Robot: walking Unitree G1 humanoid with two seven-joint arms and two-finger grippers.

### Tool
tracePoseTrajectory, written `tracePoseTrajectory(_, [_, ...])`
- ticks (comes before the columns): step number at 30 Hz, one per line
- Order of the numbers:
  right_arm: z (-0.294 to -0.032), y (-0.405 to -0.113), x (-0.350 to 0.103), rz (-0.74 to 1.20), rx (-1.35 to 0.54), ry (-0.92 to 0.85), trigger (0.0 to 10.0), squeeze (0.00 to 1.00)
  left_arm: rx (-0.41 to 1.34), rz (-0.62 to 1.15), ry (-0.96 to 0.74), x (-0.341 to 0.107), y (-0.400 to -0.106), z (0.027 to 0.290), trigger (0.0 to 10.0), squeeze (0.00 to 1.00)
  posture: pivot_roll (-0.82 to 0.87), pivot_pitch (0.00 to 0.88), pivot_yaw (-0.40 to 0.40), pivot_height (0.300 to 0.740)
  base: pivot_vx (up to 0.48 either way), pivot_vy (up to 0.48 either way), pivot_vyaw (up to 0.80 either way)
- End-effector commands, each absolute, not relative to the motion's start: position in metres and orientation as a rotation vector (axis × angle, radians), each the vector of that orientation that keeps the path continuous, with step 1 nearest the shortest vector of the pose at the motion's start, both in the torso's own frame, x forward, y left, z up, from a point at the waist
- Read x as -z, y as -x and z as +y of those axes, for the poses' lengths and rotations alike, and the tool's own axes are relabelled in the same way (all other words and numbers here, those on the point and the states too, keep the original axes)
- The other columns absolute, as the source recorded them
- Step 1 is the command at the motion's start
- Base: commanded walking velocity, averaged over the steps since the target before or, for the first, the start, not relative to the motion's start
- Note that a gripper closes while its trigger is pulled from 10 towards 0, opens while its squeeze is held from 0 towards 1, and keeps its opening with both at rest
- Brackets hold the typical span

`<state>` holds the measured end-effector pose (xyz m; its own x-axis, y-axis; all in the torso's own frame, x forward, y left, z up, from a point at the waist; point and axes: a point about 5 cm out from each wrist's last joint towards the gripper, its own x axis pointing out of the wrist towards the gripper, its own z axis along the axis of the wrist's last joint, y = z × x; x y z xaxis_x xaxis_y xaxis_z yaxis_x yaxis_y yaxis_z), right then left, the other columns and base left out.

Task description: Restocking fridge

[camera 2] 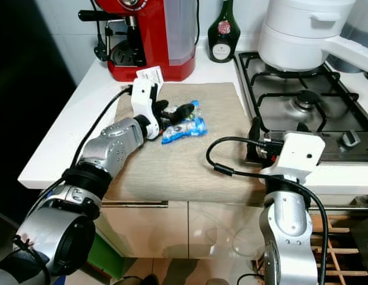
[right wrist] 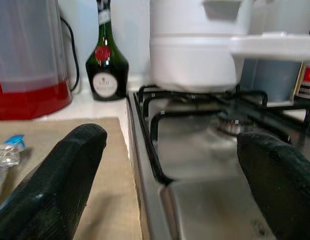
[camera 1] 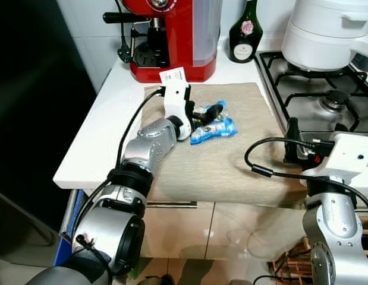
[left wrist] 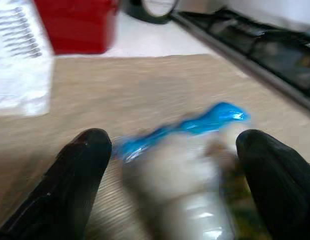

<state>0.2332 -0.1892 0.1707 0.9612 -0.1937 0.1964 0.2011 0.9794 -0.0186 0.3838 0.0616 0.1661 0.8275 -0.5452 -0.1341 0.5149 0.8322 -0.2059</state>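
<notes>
Right gripper [right wrist: 165, 175] idles open at the hob's [camera 1: 326, 101] near-left edge, left gripper [left wrist: 170, 165] spread around the blue-ended packet [camera 1: 213, 129] mid-mat [camera 1: 243, 166].

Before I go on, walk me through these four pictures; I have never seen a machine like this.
It is a humanoid robot with two silver arms, each ending in two black fingers. Two pictures come from its head, looking down at a kitchen counter; the other two from cameras on its wrists. On the beige mat lies a blue-and-clear packet. The left gripper is open with a finger on each side of the packet, not yet closed on it. The right gripper is open and holds nothing, near the gas hob. Behind stand a red coffee machine and a dark bottle.
</notes>
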Motion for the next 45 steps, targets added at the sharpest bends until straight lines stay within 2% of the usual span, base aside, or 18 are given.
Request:
tracePoseTrajectory(1, [-0.186, -0.233, -0.175, -0.204, 0.194, 0.037, 10.0, 1.0, 0.539, 0.182, 0.14, -0.17, -0.386, 0.068, 10.0, 0.0, -0.28, 0.085, 0.103, 0.74, 0.0, 0.0, 0.0])
tracePoseTrajectory(8, [-0.182, -0.237, -0.173, -0.198, 0.168, 0.03, 10.0, 1.0, 0.547, 0.198, 0.168, -0.171, -0.385, 0.07, 10.0, 0.0, -0.25, 0.085, 0.094, 0.74, 0.0, 0.0, 0.0])
tracePoseTrajectory(10, [-0.18, -0.239, -0.172, -0.192, 0.159, 0.027, 10.0, 1.0, 0.598, 0.298, 0.275, -0.161, -0.379, 0.065, 10.0, 0.0, -0.24, 0.085, 0.091, 0.74, 0.0, 0.0, 0.0])
tracePoseTrajectory(14, [-0.179, -0.239, -0.172, -0.188, 0.151, 0.025, 10.0, 1.0, 0.635, 0.383, 0.349, -0.151, -0.373, 0.059, 10.0, 0.0, -0.24, 0.084, 0.091, 0.74, 0.0, 0.0, 0.0])
tracePoseTrajectory(17, [-0.179, -0.239, -0.172, -0.187, 0.15, 0.024, 10.0, 1.0, 0.663, 0.383, 0.35, -0.152, -0.37, 0.054, 10.0, 0.0, -0.24, 0.083, 0.089, 0.74, 0.0, 0.0, 0.0])
tracePoseTrajectory(21, [-0.178, -0.241, -0.171, -0.184, 0.144, 0.024, 10.0, 1.0, 0.755, 0.406, 0.25, -0.145, -0.36, 0.041, 10.0, 0.0, -0.24, 0.082, 0.086, 0.74, 0.0, 0.0, 0.0])
tracePoseTrajectory(22, [-0.178, -0.241, -0.171, -0.184, 0.143, 0.024, 10.0, 1.0, 0.782, 0.425, 0.24, -0.141, -0.357, 0.037, 2.3, 0.0, -0.24, 0.082, 0.086, 0.74, 0.0, 0.0, 0.0])
tracePoseTrajectory(23, [-0.179, -0.241, -0.171, -0.184, 0.143, 0.025, 10.0, 1.0, 0.799, 0.438, 0.235, -0.139, -0.354, 0.034, 2.3, 0.0, -0.24, 0.082, 0.086, 0.74, 0.0, 0.0, 0.0])
tracePoseTrajectory(24, [-0.178, -0.242, -0.171, -0.184, 0.142, 0.025, 10.0, 1.0, 0.822, 0.465, 0.229, -0.134, -0.35, 0.032, 0.0, 0.0, -0.24, 0.081, 0.084, 0.74, 0.0, 0.0, 0.0])
tracePoseTrajectory(30, [-0.179, -0.242, -0.171, -0.183, 0.145, 0.027, 10.0, 1.0, 0.833, 0.524, 0.231, -0.117, -0.343, 0.027, 0.0, 0.0, -0.25, 0.081, 0.089, 0.74, 0.0, 0.0, 0.0])
tracePoseTrajectory(36, [-0.18, -0.243, -0.17, -0.18, 0.151, 0.027, 10.0, 1.0, 0.846, 0.453, 0.225, -0.12, -0.344, 0.026, 0.0, 0.0, -0.24, 0.084, 0.089, 0.74, 0.0, 0.0, 0.0])
tracePoseTrajectory(45, [-0.18, -0.246, -0.17, -0.185, 0.155, 0.025, 10.0, 1.0, 0.759, 0.328, 0.432, -0.145, -0.363, 0.041, 0.0, 0.0, -0.24, 0.066, 0.096, 0.74, 0.0, 0.0, 0.0])
